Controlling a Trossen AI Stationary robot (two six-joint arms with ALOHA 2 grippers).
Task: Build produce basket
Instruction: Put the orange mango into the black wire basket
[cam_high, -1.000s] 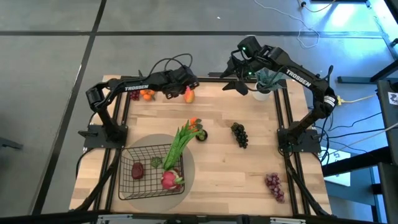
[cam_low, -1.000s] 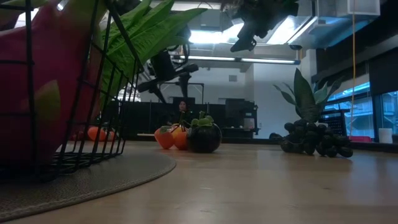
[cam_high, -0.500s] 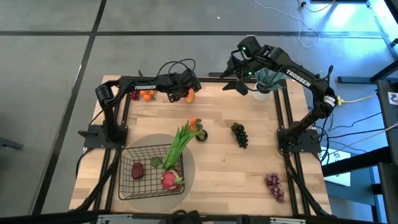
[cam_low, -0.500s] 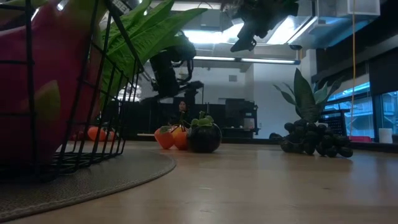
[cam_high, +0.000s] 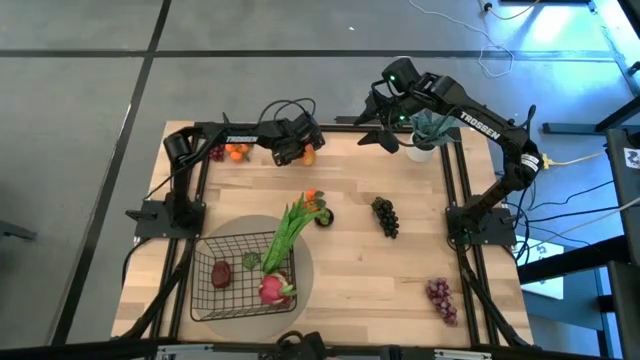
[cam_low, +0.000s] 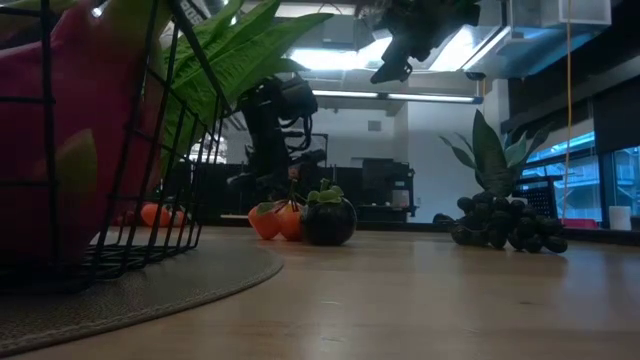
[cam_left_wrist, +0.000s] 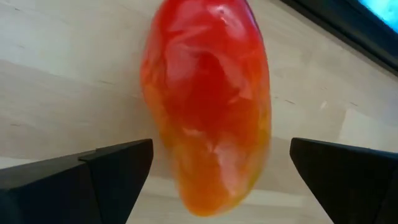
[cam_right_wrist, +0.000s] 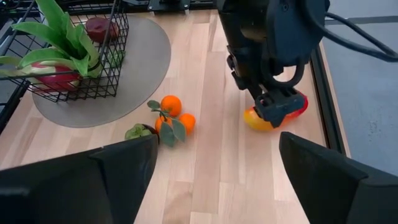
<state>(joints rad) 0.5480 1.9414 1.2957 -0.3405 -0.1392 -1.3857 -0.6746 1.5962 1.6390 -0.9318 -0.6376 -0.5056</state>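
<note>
At the far edge of the table, the left gripper (cam_high: 298, 153) is hanging directly over the red-orange mango (cam_left_wrist: 208, 102), with its fingers (cam_left_wrist: 93, 180) spread wide and standing on either side of the fruit. No contact between fingers and mango is showing in the left wrist view. The mango is lying on the bare wooden table (cam_high: 400, 270), close to the dark frame rail at the table's far edge.

Beyond the gripper toward the left arm's base, small oranges (cam_high: 236, 152) are sitting near the same far edge. On the gripper's near side, toward mid-table, an orange cluster with leaves (cam_right_wrist: 173, 118) is lying beside a dark round fruit (cam_low: 328, 221). A dark grape bunch (cam_high: 385, 216) is lying past these, toward the right arm's side.

Farther from the gripper, the basket (cam_high: 205, 296) is standing on a round grey mat (cam_right_wrist: 149, 68) and is holding a pink dragon fruit (cam_high: 272, 290), green leafy stalks (cam_high: 288, 228) and a dark red fruit (cam_high: 221, 274). A red-purple grape bunch (cam_high: 441, 299) is lying at the near right corner.

The right gripper (cam_high: 385, 135) is waiting, fingers spread, beside a potted plant (cam_high: 428, 130).
</note>
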